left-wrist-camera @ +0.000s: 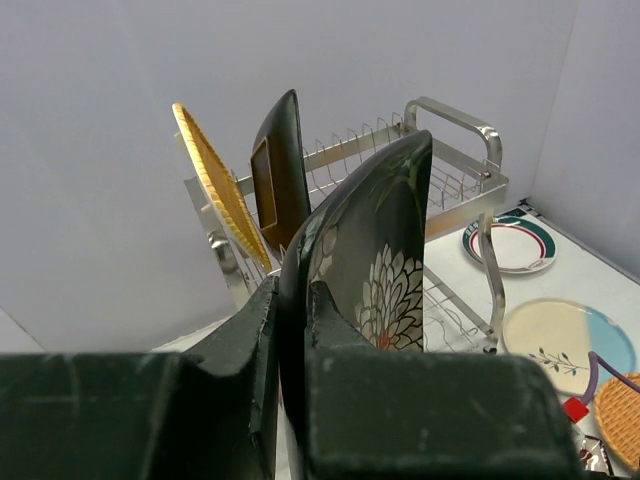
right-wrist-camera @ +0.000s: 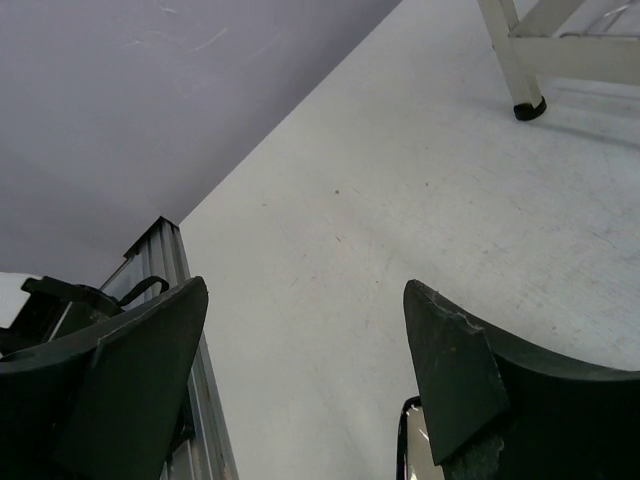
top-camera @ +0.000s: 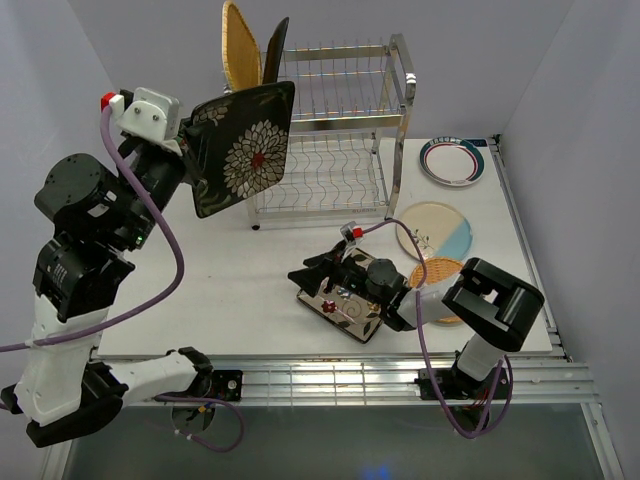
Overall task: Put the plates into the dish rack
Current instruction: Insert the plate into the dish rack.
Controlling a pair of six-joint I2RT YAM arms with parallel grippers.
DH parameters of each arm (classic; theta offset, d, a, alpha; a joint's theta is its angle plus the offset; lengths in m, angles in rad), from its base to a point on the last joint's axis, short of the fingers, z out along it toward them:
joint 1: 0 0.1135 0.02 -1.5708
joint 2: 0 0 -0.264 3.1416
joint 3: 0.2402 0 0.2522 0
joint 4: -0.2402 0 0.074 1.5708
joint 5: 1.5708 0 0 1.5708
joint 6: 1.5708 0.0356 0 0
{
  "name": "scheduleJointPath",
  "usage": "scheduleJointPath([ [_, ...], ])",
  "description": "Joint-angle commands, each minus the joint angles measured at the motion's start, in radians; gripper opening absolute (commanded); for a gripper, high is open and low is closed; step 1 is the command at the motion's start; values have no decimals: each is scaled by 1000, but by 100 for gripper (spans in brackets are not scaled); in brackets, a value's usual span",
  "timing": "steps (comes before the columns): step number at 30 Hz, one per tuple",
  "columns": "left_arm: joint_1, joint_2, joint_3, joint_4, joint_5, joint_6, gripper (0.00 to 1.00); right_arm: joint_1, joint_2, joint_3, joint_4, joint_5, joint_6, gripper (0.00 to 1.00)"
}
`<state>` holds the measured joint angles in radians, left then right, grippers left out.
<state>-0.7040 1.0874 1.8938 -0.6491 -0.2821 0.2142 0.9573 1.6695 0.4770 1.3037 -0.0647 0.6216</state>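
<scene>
My left end effector (top-camera: 193, 140) is pinching a black square plate with a white flower (top-camera: 245, 150). I hold it on edge in the air, just left of the dish rack (top-camera: 340, 120) and level with its upper tier. Two plates stand upright at the rack's top left end: a woven orange plate (top-camera: 240, 45) and a second black square plate (top-camera: 276, 50).

My right end effector (top-camera: 315, 285) is spread wide, low over the tabletop (top-camera: 230, 290) at a cream floral square plate (top-camera: 352, 318); I cannot tell whether they touch.

Flat on the tabletop to the right lie a cream-blue round plate (top-camera: 437, 230), a teal-rimmed plate (top-camera: 453, 160) near the back corner, and a second woven plate (top-camera: 440, 275) partly hidden by my right arm (top-camera: 490, 310).
</scene>
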Motion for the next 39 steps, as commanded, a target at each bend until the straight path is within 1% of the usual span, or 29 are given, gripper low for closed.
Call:
scheduleJointPath([
  [1,-5,3,62,151,-17,-7,0,9,-54,0,329,37,-49,85],
  [6,-5,60,111,151,-2,-29,0,9,-102,-28,295,65,-72,85],
  [7,-5,74,137,151,-5,-30,0,9,-111,-25,240,109,-74,85],
  [11,-5,160,201,167,-26,-32,0,9,-154,-20,155,154,-82,85],
  [13,-5,196,212,207,-52,-30,0,9,-166,-34,154,170,-89,85],
  [17,-5,221,212,314,-77,-6,0,9,-204,-46,108,192,-100,85],
  [21,-5,282,313,342,-95,23,0,9,-228,-58,88,218,-111,86],
  [30,-6,354,338,468,-118,68,0,9,-254,-52,32,258,-117,86],
  [35,-26,428,404,534,-143,143,0,9,-281,-58,0,284,-125,86],
  [37,-60,465,410,574,-179,186,0,9,-297,-63,-9,302,-131,86],
  [39,-112,489,409,649,-231,279,0,8,-307,-64,-33,321,-135,86],
])
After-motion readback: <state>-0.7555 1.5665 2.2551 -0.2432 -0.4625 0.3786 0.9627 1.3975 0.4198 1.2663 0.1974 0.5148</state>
